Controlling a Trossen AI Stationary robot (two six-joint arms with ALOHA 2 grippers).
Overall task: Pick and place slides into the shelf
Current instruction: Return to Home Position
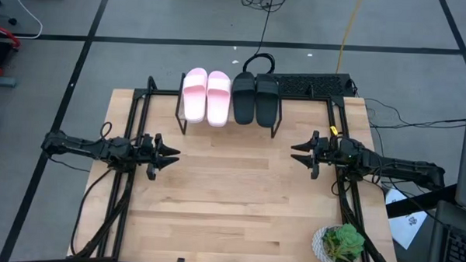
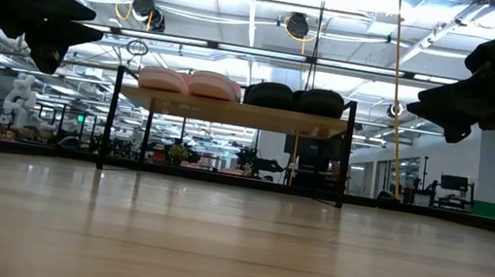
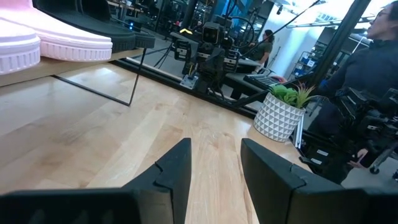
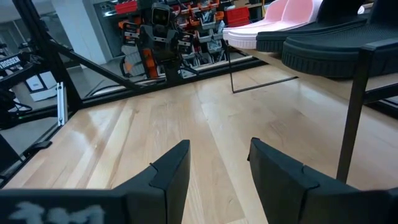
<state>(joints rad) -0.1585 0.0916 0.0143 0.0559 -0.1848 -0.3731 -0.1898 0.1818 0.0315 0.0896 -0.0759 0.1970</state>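
Slides [image 1: 219, 97] are resting on the shelf [image 2: 232, 113], so left end effector [image 1: 170, 154] and right end effector [image 1: 297, 153] are hovering empty, spread apart.

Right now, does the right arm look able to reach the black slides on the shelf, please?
Probably yes: the right end effector hovers open with only bare tabletop between it and the black slides atop the shelf.

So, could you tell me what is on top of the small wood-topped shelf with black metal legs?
Two pale pink slides and two black slides sit side by side on the shelf. They cover most of its plank from above.
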